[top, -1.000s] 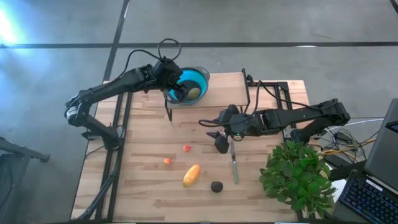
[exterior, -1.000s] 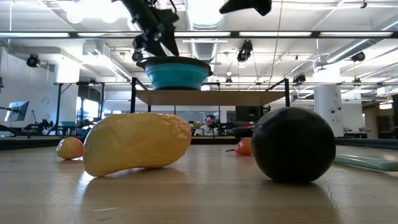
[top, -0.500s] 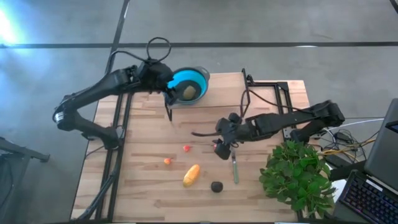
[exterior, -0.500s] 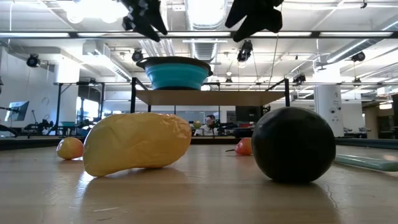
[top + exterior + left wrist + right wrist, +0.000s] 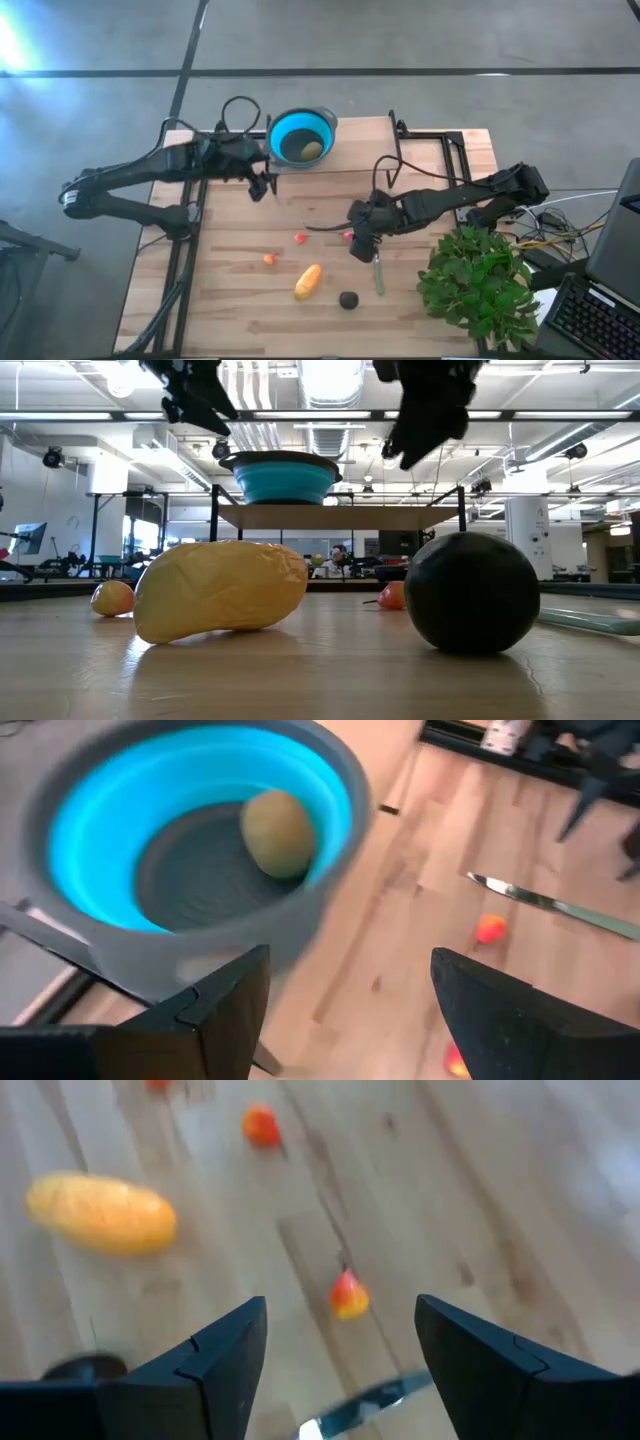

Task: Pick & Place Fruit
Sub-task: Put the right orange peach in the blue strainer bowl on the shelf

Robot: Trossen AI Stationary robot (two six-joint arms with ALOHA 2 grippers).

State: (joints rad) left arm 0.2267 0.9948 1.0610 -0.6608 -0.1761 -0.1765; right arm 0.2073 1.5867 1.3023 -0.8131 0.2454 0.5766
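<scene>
An olive-green fruit (image 5: 311, 150) lies inside the blue bowl (image 5: 300, 118) at the table's far edge, also shown as the fruit (image 5: 277, 832) in the left wrist view. My left gripper (image 5: 262, 186) is open, left of the bowl and slightly nearer. My right gripper (image 5: 358, 243) is open above a tiny red-and-yellow fruit (image 5: 347, 1296). A tiny red fruit (image 5: 300, 238), a tiny orange fruit (image 5: 269, 259), the yellow oblong fruit (image 5: 308, 281) and the dark round fruit (image 5: 348, 299) rest on the wood.
A knife with a pale green handle lies on the table just nearer and slightly right of my right gripper. A bushy green plant (image 5: 478, 282) fills the near right corner. A black frame (image 5: 430, 135) stands at the far right. Bare wood lies between the bowl and the fruits.
My left gripper has drawn back from over the bowl toward the table's left edge, staying open; the olive fruit has stayed in the bowl. My right gripper has come down and slightly toward the near edge, over the tiny red-and-yellow fruit.
</scene>
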